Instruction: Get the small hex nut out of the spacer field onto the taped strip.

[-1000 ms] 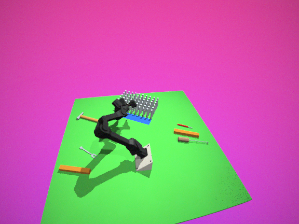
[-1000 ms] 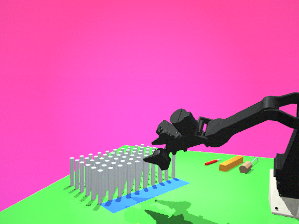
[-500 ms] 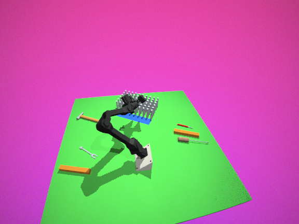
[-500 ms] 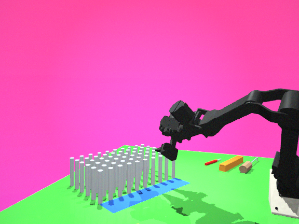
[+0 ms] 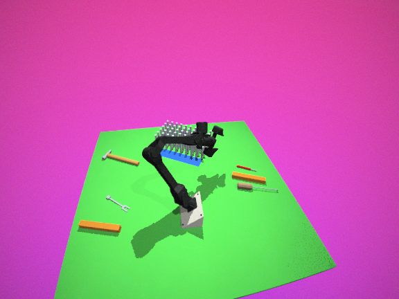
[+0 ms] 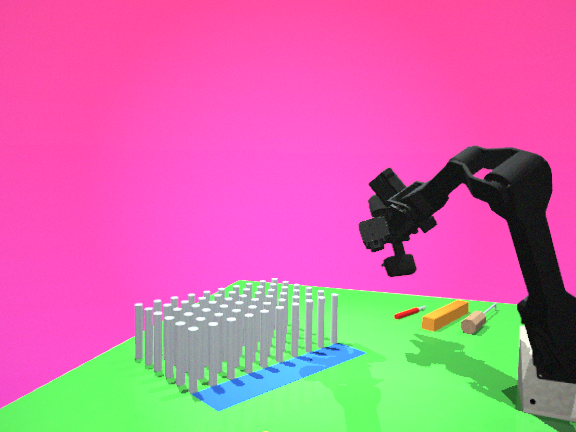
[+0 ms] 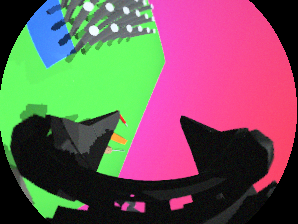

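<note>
Green surface [image 5: 222, 239] [image 6: 450, 370] [image 7: 95, 80] lying amid pink-magenta room, carrying spacers [image 5: 176, 133] [image 6: 231, 345] [image 7: 114, 28], blue strip [image 5: 181, 158] [image 6: 280, 377] [image 7: 48, 42] and tools, end effector [image 5: 217, 141] [image 6: 386, 254] [image 7: 150, 116] hanging above, fingers standing wide apart, empty.

Spacers [image 5: 167, 124] [image 6: 193, 360] [image 7: 94, 31] stand on the table [image 5: 260, 235] [image 6: 125, 400] [image 7: 95, 85] behind the strip [image 5: 180, 158] [image 6: 280, 377] [image 7: 47, 45], which lies between them and the arm's base [image 5: 199, 222] [image 6: 545, 400]. At left, a wrench [image 5: 118, 203] lies between a hammer [image 5: 122, 159], farther out, and a block [image 5: 100, 226], nearer. At right, another block [image 5: 249, 177] [image 6: 445, 315] [image 7: 119, 138] lies between a screwdriver [image 5: 244, 167] [image 6: 407, 313] [image 7: 122, 119] and a handled tool [image 5: 244, 186] [image 6: 473, 322] [image 7: 109, 149].
</note>
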Available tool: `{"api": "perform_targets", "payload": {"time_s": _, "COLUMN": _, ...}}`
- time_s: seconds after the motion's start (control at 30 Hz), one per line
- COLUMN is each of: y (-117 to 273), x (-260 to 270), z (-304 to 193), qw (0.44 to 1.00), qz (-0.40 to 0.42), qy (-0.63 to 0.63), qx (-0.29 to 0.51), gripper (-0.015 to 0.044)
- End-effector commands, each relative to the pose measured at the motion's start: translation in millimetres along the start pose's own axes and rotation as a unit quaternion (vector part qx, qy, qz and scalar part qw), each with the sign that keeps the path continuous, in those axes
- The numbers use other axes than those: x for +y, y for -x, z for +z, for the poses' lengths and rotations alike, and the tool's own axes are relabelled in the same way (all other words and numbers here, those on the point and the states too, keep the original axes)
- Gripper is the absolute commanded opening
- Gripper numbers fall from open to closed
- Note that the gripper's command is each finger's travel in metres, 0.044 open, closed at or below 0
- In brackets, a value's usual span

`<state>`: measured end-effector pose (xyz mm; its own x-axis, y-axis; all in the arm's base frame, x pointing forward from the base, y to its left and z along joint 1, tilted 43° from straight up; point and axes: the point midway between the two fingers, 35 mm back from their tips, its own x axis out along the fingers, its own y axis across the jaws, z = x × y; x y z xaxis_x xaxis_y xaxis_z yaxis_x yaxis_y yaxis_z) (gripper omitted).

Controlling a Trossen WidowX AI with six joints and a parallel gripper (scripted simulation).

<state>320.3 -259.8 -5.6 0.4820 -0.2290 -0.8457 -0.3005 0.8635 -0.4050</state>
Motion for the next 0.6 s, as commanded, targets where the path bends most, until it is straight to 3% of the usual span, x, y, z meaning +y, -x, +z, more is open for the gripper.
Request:
{"api": "perform_targets", "payload": {"time_s": 0.0, "y": -17, "x": -1, "z": -72, "qw": 0.992, "qz": 0.054, "qy": 0.098, "qx": 0.059, "gripper": 0.0440}}
{"api": "perform_targets", "payload": {"time_s": 0.27, "y": -28, "x": 19, "z": -171, "qw": 0.957, "qz": 0.159, "qy": 0.227, "qx": 0.085, "gripper": 0.0440}}
{"api": "perform_targets", "payload": {"time_s": 0.57, "y": -27, "x": 59, "z": -255, "qw": 0.905, "qz": 0.259, "qy": 0.335, "qx": 0.040, "gripper": 0.0440}}
